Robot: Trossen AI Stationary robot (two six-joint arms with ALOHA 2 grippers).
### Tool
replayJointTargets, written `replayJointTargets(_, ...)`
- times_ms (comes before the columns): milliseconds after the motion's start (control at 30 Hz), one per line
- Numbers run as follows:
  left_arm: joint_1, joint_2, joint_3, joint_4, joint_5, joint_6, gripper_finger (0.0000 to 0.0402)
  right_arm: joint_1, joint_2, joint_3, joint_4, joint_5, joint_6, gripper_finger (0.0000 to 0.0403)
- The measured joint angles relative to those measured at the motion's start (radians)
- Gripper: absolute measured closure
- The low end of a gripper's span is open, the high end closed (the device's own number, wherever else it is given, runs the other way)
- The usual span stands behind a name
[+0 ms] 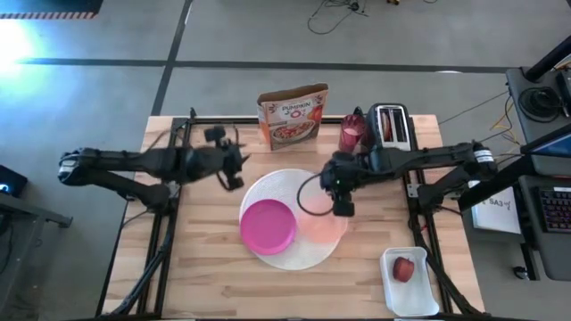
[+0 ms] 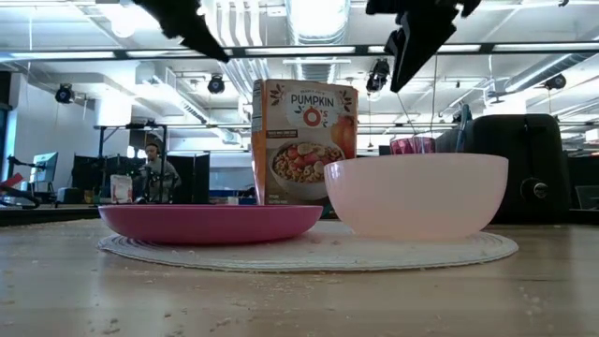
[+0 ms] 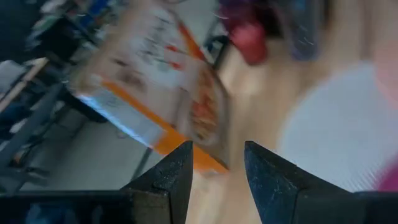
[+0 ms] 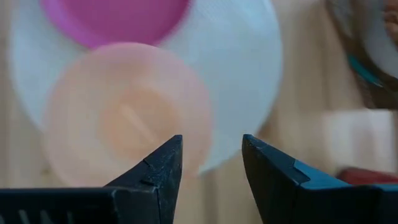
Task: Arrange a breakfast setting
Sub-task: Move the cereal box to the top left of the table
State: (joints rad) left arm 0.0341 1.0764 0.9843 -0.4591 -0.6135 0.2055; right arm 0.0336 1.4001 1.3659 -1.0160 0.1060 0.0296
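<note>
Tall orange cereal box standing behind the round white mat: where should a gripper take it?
Probably across the narrow side edges of the cereal box, about mid-height, approaching from the left gripper's side; it stands upright, broad printed face forward, nothing crowding that flank.

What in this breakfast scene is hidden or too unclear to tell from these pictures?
- Pink tumbler: low view, only the rim shows above the peach bowl.
- Toaster slots: high view, too small to tell what they hold.
- Red fruit in the white tray: high view, too small to name.
- Cereal box: left wrist view, blurred, print unreadable.
- No spoon shows in any view.
</note>
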Motion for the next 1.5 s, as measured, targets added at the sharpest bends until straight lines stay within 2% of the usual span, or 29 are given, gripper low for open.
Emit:
replayJointTargets(167, 0.121, 0.037, 0.076, 0.009, 0.017, 0.077, 0.0274, -0.057, -0.004, 0.0, -0.049, 0.055, -0.077, 0.0224)
replayJointTargets(367, 0.235, 0.127, 0.185, 0.012, 0.183, 0.214, 0.0274, -0.114, -0.005, 0.0, -0.052, 0.062, -0.141, 0.0212)
replayJointTargets(633, 0.356, 0.346, 0.411, 0.009, 0.235, 0.401, 0.0274, -0.172, -0.005, 0.0, -0.12, 0.062, -0.161, 0.0211)
replayJointTargets(833, 0.452, 0.49, 0.545, -0.019, 0.312, 0.42, 0.0274, -0.185, -0.005, 0.0, -0.193, 0.063, -0.161, 0.0211)
replayJointTargets(1067, 0.494, 0.576, 0.585, -0.04, 0.344, 0.415, 0.0274, -0.185, -0.005, 0.0, -0.247, 0.079, -0.175, 0.0211)
replayJointTargets(1300, 0.493, 0.586, 0.585, -0.07, 0.402, 0.394, 0.0276, -0.185, -0.006, 0.0, -0.246, 0.08, -0.206, 0.0211)
replayJointTargets(1400, 0.493, 0.582, 0.585, -0.083, 0.405, 0.377, 0.0289, -0.185, -0.006, 0.0, -0.245, 0.08, -0.211, 0.0211)
replayJointTargets(1500, 0.493, 0.58, 0.586, -0.101, 0.408, 0.356, 0.0325, -0.185, -0.006, 0.0, -0.243, 0.08, -0.211, 0.0211)
